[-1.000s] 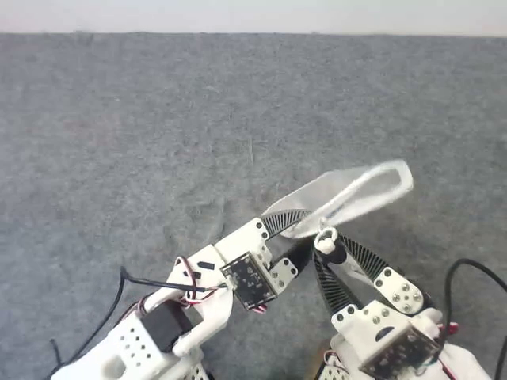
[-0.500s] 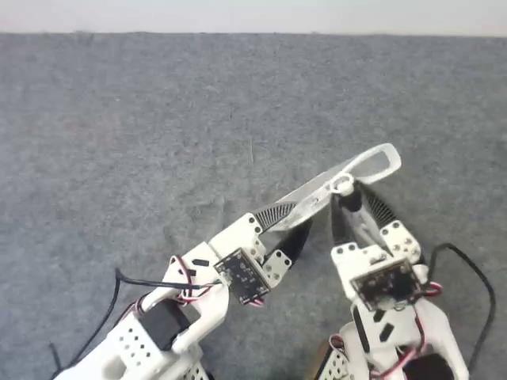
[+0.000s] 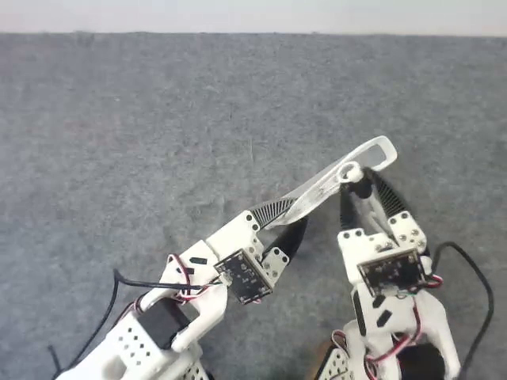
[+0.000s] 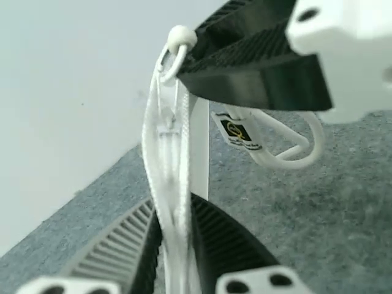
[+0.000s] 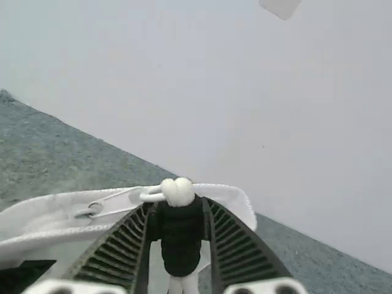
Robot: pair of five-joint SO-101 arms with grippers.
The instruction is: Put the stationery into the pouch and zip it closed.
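Note:
The white see-through pouch (image 3: 329, 184) hangs above the grey table, stretched between both arms. My left gripper (image 3: 279, 214) is shut on its nearer end; in the left wrist view the pouch's zipped edge (image 4: 166, 177) runs up from between the ribbed fingers (image 4: 116, 251). My right gripper (image 3: 353, 179) is shut on the zip pull, a black tab (image 5: 180, 236) topped by a white bead (image 5: 177, 191), close to the pouch's far end with its white loop (image 3: 379, 153). The right gripper (image 4: 245, 67) is also seen in the left wrist view, bead (image 4: 181, 38) at its tip. The pouch looks empty.
Grey carpet-like table surface (image 3: 142, 142) stretches open to the left and back, ending at a pale wall (image 3: 253, 16). Cables (image 3: 119, 289) trail near the left arm's base at the front edge.
The right arm has moved away from the front edge along the pouch, carrying the zip pull towards its far end. The pouch has flattened and turned edge-on. The left arm has barely moved.

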